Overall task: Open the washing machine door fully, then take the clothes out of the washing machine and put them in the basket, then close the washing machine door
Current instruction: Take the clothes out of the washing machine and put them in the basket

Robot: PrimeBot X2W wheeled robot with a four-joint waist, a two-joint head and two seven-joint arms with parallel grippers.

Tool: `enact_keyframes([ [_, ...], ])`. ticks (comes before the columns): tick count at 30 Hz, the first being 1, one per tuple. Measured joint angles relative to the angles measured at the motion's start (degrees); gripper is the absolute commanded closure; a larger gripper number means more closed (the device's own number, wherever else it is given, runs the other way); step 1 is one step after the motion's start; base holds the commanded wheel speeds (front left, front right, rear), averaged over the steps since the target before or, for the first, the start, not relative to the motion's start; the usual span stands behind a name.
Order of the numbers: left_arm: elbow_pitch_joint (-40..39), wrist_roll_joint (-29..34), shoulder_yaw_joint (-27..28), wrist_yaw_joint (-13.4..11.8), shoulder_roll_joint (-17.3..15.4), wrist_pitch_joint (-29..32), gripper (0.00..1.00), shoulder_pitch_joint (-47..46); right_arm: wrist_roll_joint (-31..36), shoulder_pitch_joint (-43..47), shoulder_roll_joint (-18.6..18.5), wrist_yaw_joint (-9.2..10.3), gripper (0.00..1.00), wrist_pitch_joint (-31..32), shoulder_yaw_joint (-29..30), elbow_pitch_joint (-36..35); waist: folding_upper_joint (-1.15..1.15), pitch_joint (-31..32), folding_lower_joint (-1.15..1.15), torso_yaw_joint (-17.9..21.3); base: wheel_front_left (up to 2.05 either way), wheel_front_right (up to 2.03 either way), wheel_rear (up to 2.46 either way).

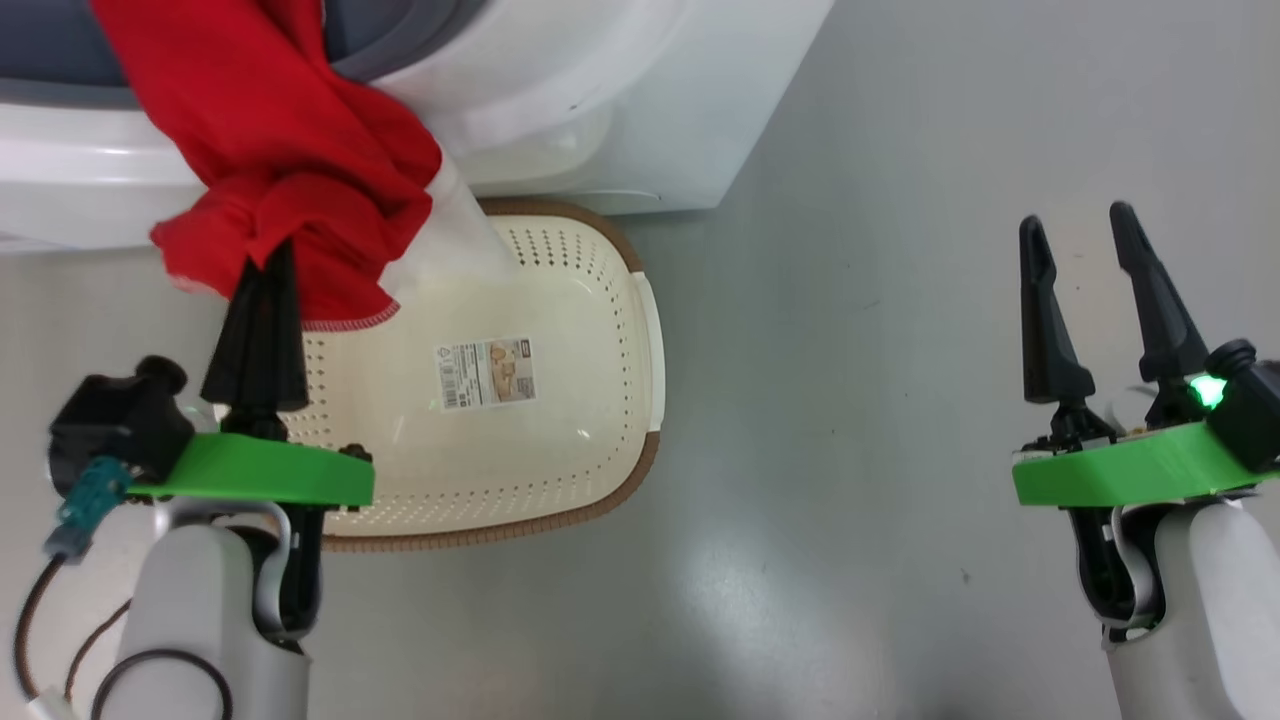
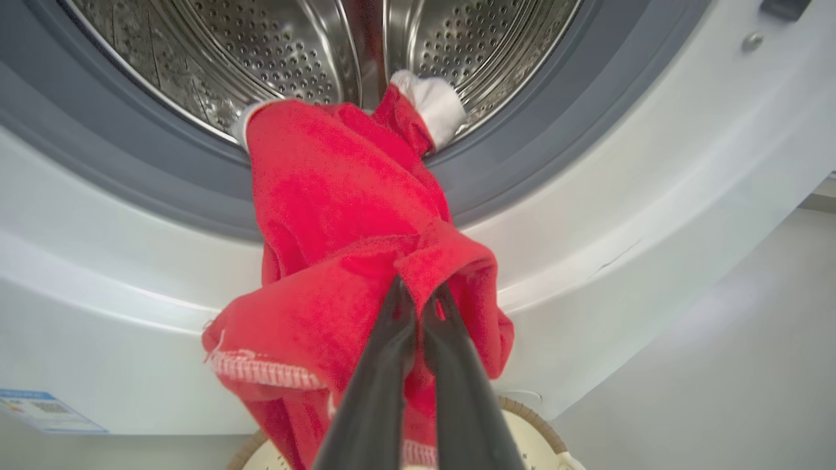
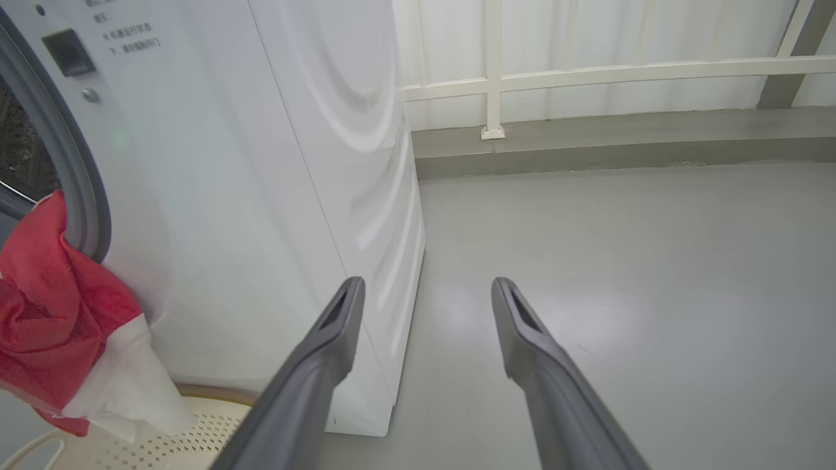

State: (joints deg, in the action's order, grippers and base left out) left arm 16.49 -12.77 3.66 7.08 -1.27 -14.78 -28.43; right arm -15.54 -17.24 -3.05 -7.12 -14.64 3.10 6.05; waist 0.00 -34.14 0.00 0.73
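Above the basket (image 1: pixel 600 330) | left hand (image 2: pixel 421 285) pinching the clothes (image 1: pixel 280 130) | right hand (image 1: pixel 1075 215) spread

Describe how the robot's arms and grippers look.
The left gripper and right gripper: each two long, tapering black fingers on a bright green plate, above a pale grey forearm. Near the left sit a black module, a teal connector and brown cables. A green light glows near the right.

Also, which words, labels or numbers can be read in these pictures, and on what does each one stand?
Paper label in the basket: print and barcode, too small to read.
Blue sticker on the washing machine: blurred.
Grey printed lines on its front panel: too small to read.
Nothing can be quoted.
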Motion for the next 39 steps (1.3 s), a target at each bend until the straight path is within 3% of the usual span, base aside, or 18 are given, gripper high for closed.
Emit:
enact_keyframes([
  [24,35.02,4.26,-1.31,0.02,-0.02,0.05,1.00,-19.20,-0.11,-5.65,-0.03,0.00,0.00,0.00,-1.59,-1.24,0.00,-9.34,0.00,2.49,0.00,0.00,0.00],
  [25,35.67,4.42,-1.25,0.03,-0.03,0.07,0.93,-19.75,-0.11,-5.65,-0.03,0.00,0.00,0.00,-1.68,-1.24,0.00,-9.44,0.00,2.63,0.00,0.00,0.00],
  [27,35.89,4.75,-1.19,0.07,-0.03,0.05,0.66,-20.34,-0.11,-5.66,-0.03,0.00,0.00,0.00,-1.69,-1.26,0.00,-9.60,0.00,2.81,0.00,0.00,0.00],
  [29,36.20,4.75,-0.94,0.08,-0.02,0.07,0.06,-20.74,-0.11,-5.66,-0.04,0.00,0.00,0.00,-1.67,-1.26,0.00,-9.58,0.00,2.82,0.00,0.00,0.00],
  [30,36.20,4.77,-0.73,0.08,-0.03,0.07,0.00,-20.89,-0.11,-5.66,-0.04,0.00,0.00,0.00,-1.67,-1.26,0.00,-9.53,0.00,2.80,0.00,0.00,0.00],
  [39,35.13,4.64,0.13,0.08,0.01,0.07,0.00,-20.57,-0.09,-5.66,-0.04,0.00,0.00,0.00,-1.53,-1.25,0.00,-8.50,0.00,2.01,0.00,0.00,0.00],
])
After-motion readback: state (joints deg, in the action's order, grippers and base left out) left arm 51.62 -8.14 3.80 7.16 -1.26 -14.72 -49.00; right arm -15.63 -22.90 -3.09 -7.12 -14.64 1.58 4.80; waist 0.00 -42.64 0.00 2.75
